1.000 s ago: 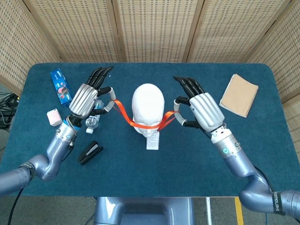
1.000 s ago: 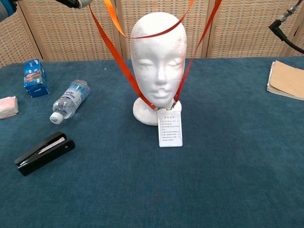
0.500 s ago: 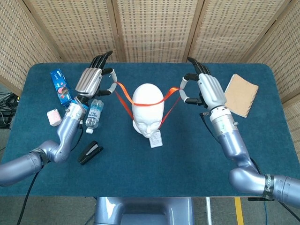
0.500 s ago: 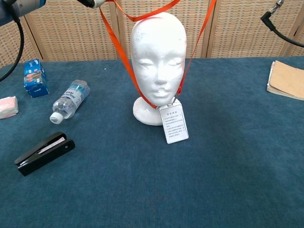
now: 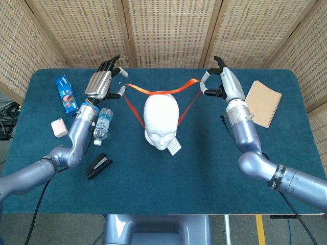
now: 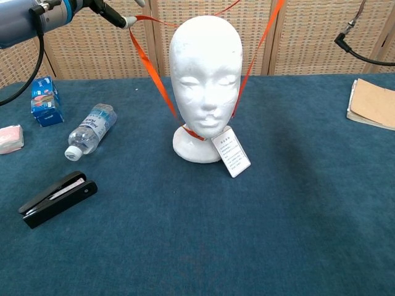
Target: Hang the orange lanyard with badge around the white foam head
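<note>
The white foam head [image 5: 161, 120] [image 6: 206, 77] stands upright at the table's middle. An orange lanyard [image 5: 161, 92] [image 6: 150, 69] is stretched wide, its back strap running behind the head's crown and its sides dropping past both cheeks to the chin. The white badge [image 5: 174, 147] [image 6: 233, 153] hangs tilted by the head's base. My left hand [image 5: 102, 82], its fingers apart, has the strap looped over its thumb at the left end, and my right hand [image 5: 223, 84] pinches it at the right end. The chest view shows the left forearm and part of the left hand [image 6: 116, 17].
Left of the head lie a clear water bottle [image 5: 102, 124] [image 6: 91, 129], a black stapler [image 5: 98, 166] [image 6: 57, 198], a blue packet [image 5: 65, 94] [image 6: 46, 100] and a pink eraser [image 5: 59, 127] [image 6: 9, 138]. A brown notebook [image 5: 261, 103] [image 6: 373, 103] sits at the right.
Both hands have moved toward the back of the table, carrying the strap from in front of the face, over the crown, to behind the head. The badge swung up and tilted.
</note>
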Controlling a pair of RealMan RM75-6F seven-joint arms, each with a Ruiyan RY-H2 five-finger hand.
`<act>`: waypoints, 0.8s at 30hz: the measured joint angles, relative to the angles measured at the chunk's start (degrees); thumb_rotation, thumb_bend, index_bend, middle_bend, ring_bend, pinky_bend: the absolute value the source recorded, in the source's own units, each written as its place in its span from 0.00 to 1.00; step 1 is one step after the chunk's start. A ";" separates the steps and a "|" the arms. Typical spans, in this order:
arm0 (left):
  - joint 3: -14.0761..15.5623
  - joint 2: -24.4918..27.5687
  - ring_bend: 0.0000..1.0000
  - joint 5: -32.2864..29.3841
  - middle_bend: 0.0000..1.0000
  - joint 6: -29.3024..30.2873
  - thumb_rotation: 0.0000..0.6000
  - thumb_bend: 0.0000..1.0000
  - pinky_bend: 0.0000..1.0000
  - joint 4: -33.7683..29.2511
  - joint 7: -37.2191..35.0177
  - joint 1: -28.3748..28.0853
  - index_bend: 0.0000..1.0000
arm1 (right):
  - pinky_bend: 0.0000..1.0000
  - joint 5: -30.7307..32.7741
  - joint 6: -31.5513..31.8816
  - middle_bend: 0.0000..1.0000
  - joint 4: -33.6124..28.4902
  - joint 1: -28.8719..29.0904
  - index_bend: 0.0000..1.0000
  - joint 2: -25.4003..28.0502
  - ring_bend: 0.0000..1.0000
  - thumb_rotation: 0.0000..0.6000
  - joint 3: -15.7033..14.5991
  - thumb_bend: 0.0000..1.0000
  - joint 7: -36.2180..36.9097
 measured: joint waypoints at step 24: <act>2.81 2.24 0.00 8.44 0.00 6.07 0.89 0.00 0.00 -1.79 -5.34 3.84 0.00 | 0.30 -15.90 9.28 0.57 4.14 -3.87 0.02 -2.86 0.49 1.00 -6.18 0.38 -2.92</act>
